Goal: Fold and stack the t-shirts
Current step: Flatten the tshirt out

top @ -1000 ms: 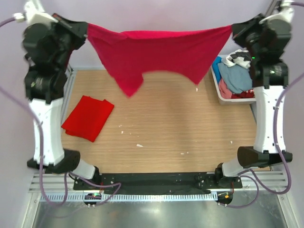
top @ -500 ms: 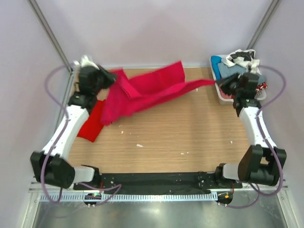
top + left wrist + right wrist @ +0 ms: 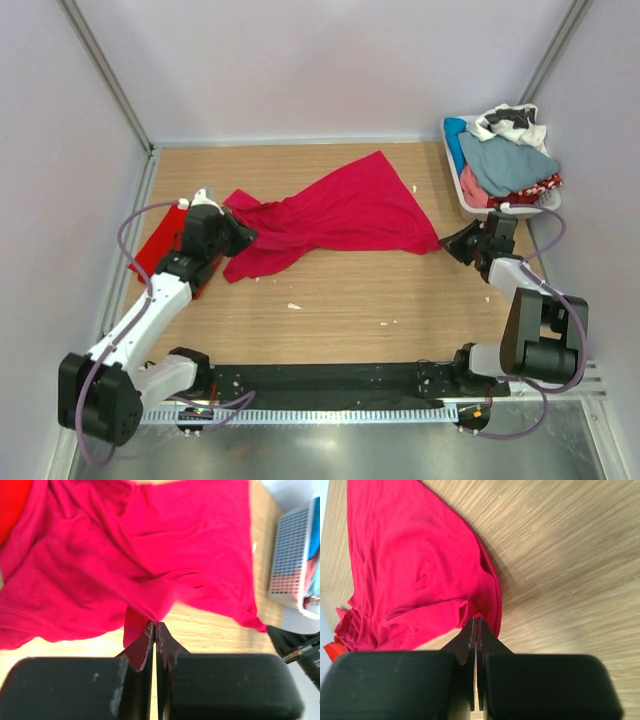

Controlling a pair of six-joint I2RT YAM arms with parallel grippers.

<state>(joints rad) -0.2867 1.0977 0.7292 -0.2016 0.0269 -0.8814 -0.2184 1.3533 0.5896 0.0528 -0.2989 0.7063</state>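
Top external, crimson t-shirt (image 3: 340, 210) lying rumpled, wrist views, left end effector (image 3: 154, 626), right end effector (image 3: 476, 621) pinching it

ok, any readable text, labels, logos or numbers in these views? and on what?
No readable text in any view.
crimson t-shirt: plain, no print.
folded red t-shirt: plain, no print.
black-and-white garment in the basket: dark markings, too small to read.

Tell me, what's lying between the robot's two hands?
The crimson t-shirt, spread on the table from the left hand to the right hand, each pinching an edge. The top view shows it.
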